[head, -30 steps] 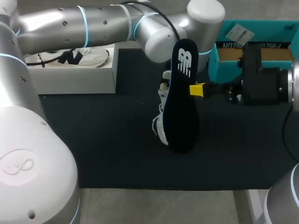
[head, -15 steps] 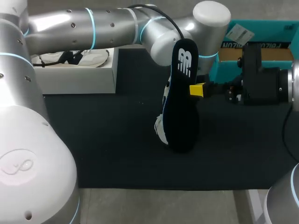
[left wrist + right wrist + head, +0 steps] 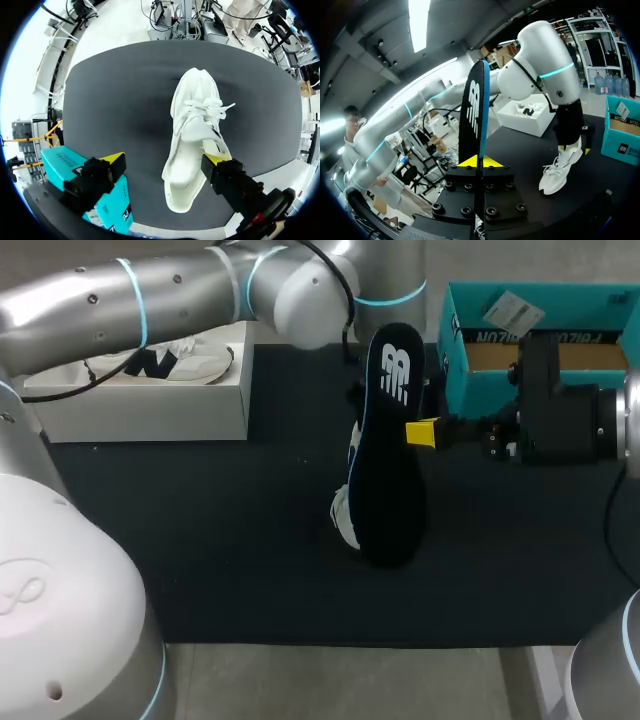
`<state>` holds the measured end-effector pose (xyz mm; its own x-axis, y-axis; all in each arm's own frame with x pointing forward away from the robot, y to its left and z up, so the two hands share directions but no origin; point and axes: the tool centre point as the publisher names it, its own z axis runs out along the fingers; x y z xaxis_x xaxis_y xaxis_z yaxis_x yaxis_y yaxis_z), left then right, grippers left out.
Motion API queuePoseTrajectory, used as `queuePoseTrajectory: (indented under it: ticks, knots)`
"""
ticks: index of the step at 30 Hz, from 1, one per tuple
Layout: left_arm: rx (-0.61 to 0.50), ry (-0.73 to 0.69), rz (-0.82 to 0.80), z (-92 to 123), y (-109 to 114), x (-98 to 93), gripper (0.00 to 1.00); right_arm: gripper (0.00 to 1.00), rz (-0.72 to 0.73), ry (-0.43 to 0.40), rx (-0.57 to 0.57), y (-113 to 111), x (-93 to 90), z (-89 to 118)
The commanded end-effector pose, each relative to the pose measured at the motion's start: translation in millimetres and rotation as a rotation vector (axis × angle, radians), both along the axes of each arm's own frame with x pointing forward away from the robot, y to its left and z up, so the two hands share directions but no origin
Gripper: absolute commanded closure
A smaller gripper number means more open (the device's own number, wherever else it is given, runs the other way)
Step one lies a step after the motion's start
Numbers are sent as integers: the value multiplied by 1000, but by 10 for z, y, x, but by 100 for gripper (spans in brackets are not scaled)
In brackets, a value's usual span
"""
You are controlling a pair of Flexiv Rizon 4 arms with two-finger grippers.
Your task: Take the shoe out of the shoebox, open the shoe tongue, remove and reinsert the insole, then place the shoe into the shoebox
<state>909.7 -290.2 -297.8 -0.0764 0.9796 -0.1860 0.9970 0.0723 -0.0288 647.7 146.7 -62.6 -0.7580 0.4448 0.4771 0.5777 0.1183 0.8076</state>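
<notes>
A white shoe (image 3: 192, 150) rests on the black mat (image 3: 220, 530), laces up. My left gripper (image 3: 164, 161) hangs above its heel end, open, with one fingertip (image 3: 215, 159) over the shoe's side and nothing held. In the head view the shoe (image 3: 346, 518) is mostly hidden behind the dark navy insole (image 3: 390, 450). My right gripper (image 3: 422, 432) is shut on the insole and holds it upright on edge above the mat. The right wrist view shows the insole (image 3: 472, 115) edge-on between that gripper's (image 3: 480, 161) yellow tips, with the shoe (image 3: 562, 170) beyond it under my left arm (image 3: 567, 120).
The open teal shoebox (image 3: 455, 340) stands at the back right, behind my right gripper. A white box (image 3: 150, 400) holding another shoe (image 3: 160, 360) stands at the back left. My left arm (image 3: 180, 290) spans the far edge of the table.
My left gripper has gone from shut to wide open, and its arm has swung back towards the far left. The shoe shifted slightly. The right arm and insole have stayed put.
</notes>
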Motion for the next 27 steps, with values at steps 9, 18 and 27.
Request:
queuePoseTrajectory:
  ticks: [9, 18, 27]
  knots:
    - [-538, 12, 26, 756, 126, 73, 0, 100, -4, -1, 0, 13, -11, -17]
    - [-543, 17, 31, 789, 128, 76, 0, 100, -4, -1, 0, 13, -11, -17]
    - [-652, 22, 85, 515, 45, -26, 0, 100, -4, -1, 0, 13, -11, -17]
